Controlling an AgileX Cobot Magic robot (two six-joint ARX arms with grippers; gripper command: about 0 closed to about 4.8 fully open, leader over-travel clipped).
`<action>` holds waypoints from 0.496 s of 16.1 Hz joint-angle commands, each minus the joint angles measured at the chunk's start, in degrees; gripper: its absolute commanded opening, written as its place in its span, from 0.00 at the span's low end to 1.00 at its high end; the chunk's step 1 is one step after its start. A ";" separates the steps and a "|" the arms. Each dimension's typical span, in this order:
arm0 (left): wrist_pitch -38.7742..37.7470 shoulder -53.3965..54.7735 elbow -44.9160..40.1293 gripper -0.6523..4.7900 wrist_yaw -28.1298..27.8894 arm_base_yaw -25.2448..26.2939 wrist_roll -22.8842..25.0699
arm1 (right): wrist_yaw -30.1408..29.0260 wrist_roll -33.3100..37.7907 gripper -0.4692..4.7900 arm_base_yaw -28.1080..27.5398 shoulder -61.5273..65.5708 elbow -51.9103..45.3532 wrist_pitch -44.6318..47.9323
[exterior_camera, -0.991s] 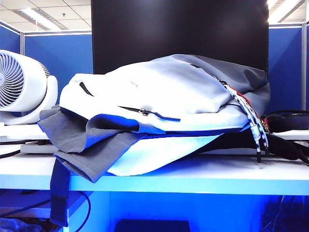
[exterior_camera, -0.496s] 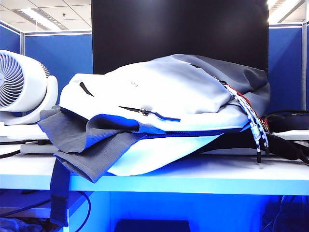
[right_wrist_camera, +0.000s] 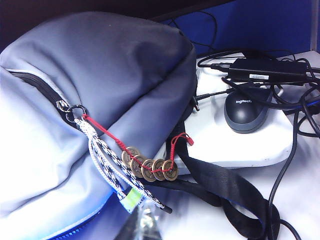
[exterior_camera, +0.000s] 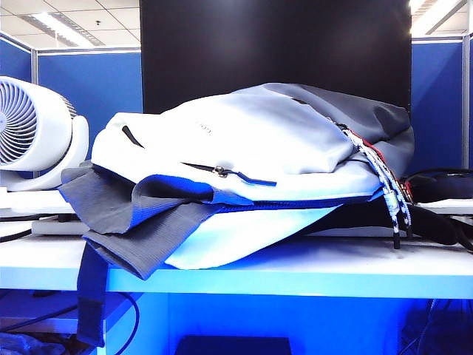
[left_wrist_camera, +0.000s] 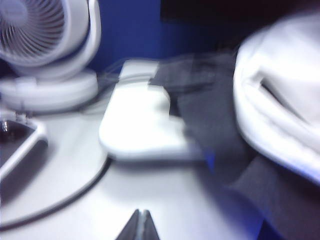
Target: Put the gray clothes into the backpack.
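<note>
Hovering left claw (left_wrist_camera: 141,225) — closed, empty | right claw (right_wrist_camera: 145,225) — closed, empty, in front of table

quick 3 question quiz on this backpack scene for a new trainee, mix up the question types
1. True or false: the gray clothes are fully inside the backpack.
2. Multiple choice: what hangs from the backpack's zipper pull on a red cord? A) a key B) a string of brass coins C) a bell
3. Short answer: are the left gripper and the right gripper open or shut, and is either holding anything?

Key:
1. False. Part of the clothes spills out of the opening and over the table edge.
2. B
3. Both shut and empty, held back in front of the table.
</note>
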 commanded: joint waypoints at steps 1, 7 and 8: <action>-1.66 -2.78 0.04 0.11 -1.86 1.31 -0.98 | 0.28 0.11 0.09 0.04 -0.02 0.07 0.68; -1.42 -3.87 0.02 0.11 -2.25 1.51 -1.01 | 0.28 0.11 0.09 0.07 -0.02 0.07 0.68; -1.42 -3.87 0.04 0.11 -2.25 1.51 -1.01 | 0.28 0.11 0.09 0.09 -0.02 0.07 0.68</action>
